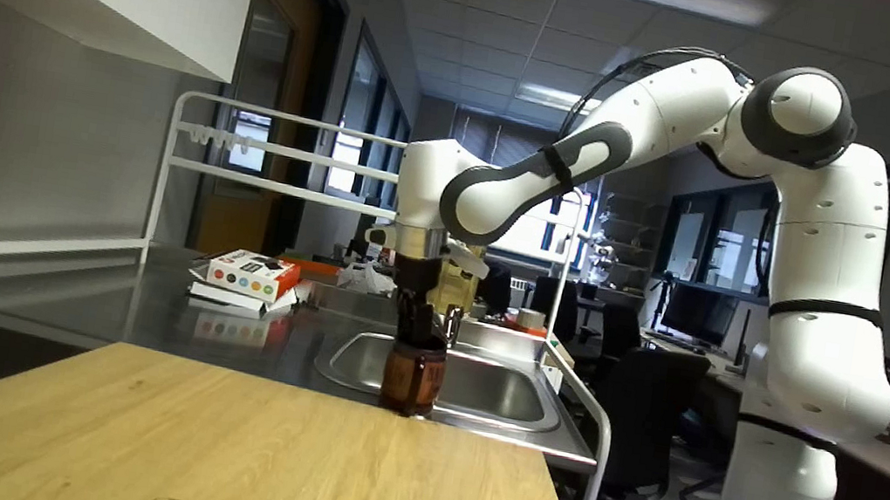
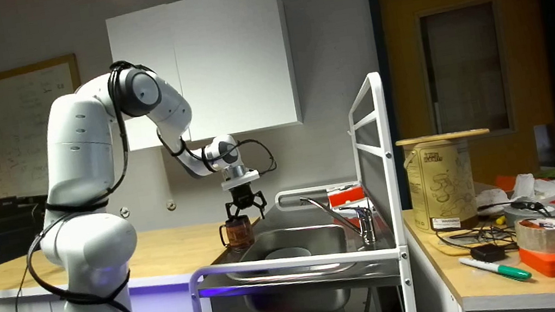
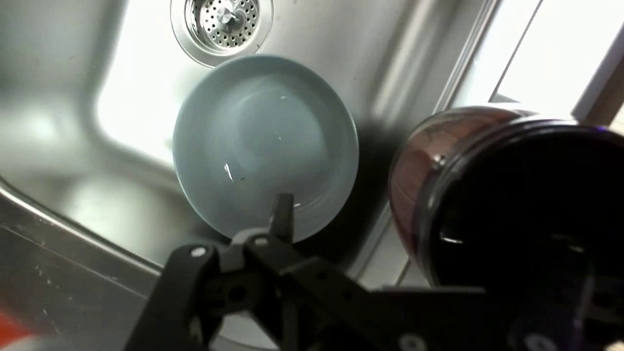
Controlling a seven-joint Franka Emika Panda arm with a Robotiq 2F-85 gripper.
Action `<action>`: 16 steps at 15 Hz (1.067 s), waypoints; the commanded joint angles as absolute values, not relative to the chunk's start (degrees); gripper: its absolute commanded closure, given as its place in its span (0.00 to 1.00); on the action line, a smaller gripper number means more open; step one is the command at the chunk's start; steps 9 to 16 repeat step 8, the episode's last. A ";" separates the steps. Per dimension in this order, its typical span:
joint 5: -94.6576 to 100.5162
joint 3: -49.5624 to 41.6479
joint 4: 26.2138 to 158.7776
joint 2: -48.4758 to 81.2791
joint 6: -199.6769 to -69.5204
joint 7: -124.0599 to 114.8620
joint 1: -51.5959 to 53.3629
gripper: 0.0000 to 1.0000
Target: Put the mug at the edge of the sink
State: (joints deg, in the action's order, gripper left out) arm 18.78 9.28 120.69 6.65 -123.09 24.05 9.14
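The mug (image 1: 398, 374) is brown, barrel-like, with a dark handle and dark inside. It stands upright on the steel rim between the sink (image 1: 503, 422) and the wooden tabletop. The mug (image 2: 239, 233) also shows at the sink's edge in an exterior view. In the wrist view the mug (image 3: 414, 170) is at the right, its mouth towards the camera. My gripper (image 2: 247, 217) is open right above it. One finger is over or in the mug's mouth; the other is apart from it, out over the sink. The finger by the mug is lost in the dark in the wrist view.
A grey-blue bowl (image 3: 263, 146) lies in the basin. A faucet (image 2: 334, 214) reaches over the sink. White rails (image 2: 293, 259) surround the steel counter. A box (image 1: 252, 272) lies on the counter. The wooden tabletop (image 1: 247, 450) adjoins the sink. A wall cabinet (image 2: 236, 63) hangs behind.
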 commanded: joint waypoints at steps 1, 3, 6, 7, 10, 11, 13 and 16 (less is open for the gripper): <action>21.83 9.43 120.82 4.22 -119.49 21.31 9.76 0.00; 22.68 9.77 121.19 2.83 -117.77 19.98 10.13 0.00; 24.05 10.41 121.94 0.10 -115.30 18.64 10.88 0.00; 24.33 10.60 122.17 -0.81 -114.80 18.43 11.10 0.00; 24.41 10.78 122.22 -1.70 -114.16 18.44 11.27 0.00; 24.41 10.78 122.22 -1.70 -114.16 18.44 11.27 0.00; 24.41 10.78 122.22 -1.70 -114.16 18.44 11.27 0.00; 24.41 10.78 122.22 -1.70 -114.16 18.44 11.27 0.00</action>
